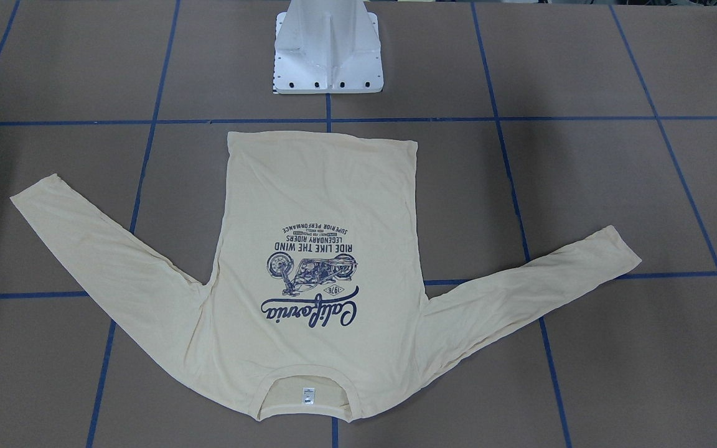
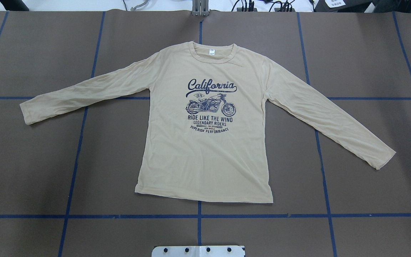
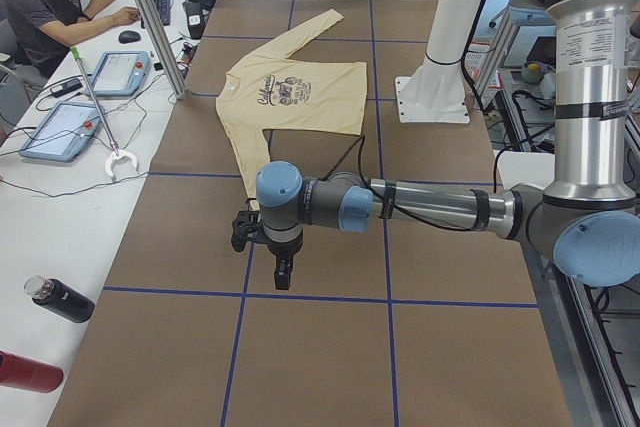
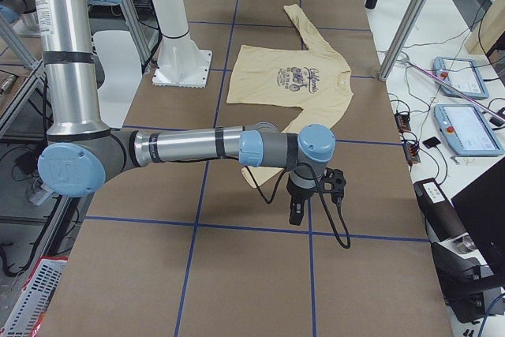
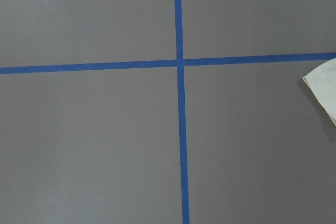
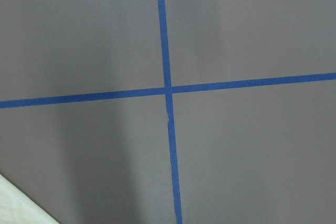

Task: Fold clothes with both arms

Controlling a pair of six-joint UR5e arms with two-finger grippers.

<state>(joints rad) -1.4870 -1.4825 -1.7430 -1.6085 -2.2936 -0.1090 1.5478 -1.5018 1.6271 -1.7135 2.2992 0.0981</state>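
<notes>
Thin, flat cream-yellow T-shirt (image 2: 205, 157)

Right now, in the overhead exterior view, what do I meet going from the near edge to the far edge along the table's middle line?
white pedestal base → T-shirt's bottom hem → navy California print → white neck label

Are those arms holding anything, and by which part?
Nothing: the T-shirt lies flat on the table, left gripper and right gripper both apart from it, beside its cuffs.
</notes>
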